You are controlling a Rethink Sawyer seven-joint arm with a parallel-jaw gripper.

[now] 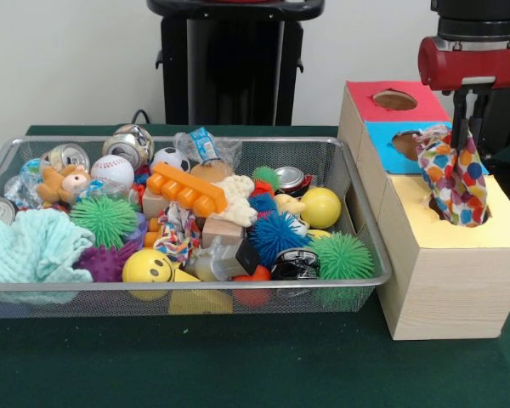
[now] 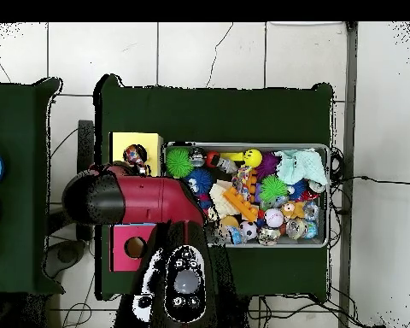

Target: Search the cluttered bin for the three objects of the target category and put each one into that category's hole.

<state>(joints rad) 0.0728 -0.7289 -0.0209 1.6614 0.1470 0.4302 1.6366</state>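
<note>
My gripper (image 1: pixel 464 127) is shut on a whitish fabric piece with bright dots (image 1: pixel 456 174), which hangs straight down from it. The fabric's lower end reaches into the round hole of the yellow-topped wooden box (image 1: pixel 459 236) and covers most of the hole. In the overhead view the fabric (image 2: pixel 136 155) shows on the yellow top (image 2: pixel 123 143) beside my arm. The wire mesh bin (image 1: pixel 370 255) stands left of the boxes, full of clutter. A second multicoloured fabric piece (image 1: pixel 178 235) lies in the bin's middle front.
The blue-topped box (image 1: pixel 389 149) and red-topped box (image 1: pixel 365 102) stand behind the yellow one. The bin holds spiky balls (image 1: pixel 274 235), a yellow smiley ball (image 1: pixel 146 265), cans, an orange block (image 1: pixel 185 189) and a teal towel (image 1: pixel 30 246).
</note>
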